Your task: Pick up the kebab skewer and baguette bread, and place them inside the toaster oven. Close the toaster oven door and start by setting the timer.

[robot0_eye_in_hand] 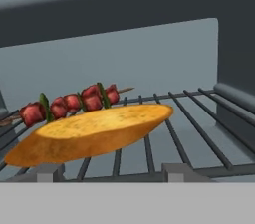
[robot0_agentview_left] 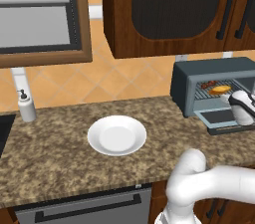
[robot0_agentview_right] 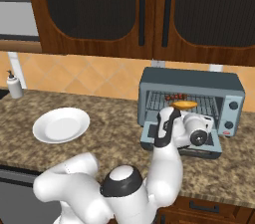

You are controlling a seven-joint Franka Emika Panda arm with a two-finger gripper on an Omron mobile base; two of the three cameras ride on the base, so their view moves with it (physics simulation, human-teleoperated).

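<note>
One skewer and one loaf on the oven rack, door down.

I count one kebab skewer (robot0_eye_in_hand: pixel 74 102), a thin stick of dark red chunks with green bits, and one baguette bread (robot0_eye_in_hand: pixel 92 132), a stubby golden oval with a grainy crust, lying just in front of it on the wire rack (robot0_eye_in_hand: pixel 199 128) inside the boxy blue-grey toaster oven (robot0_agentview_right: pixel 191 99). Its toaster oven door (robot0_agentview_left: pixel 221 118) hangs open. One round white plate (robot0_agentview_left: pixel 117 135) sits on the speckled stone counter (robot0_agentview_left: pixel 55 148). My gripper (robot0_agentview_left: pixel 242 99) hovers at the oven mouth; I cannot tell how wide the jaws stand.
</note>
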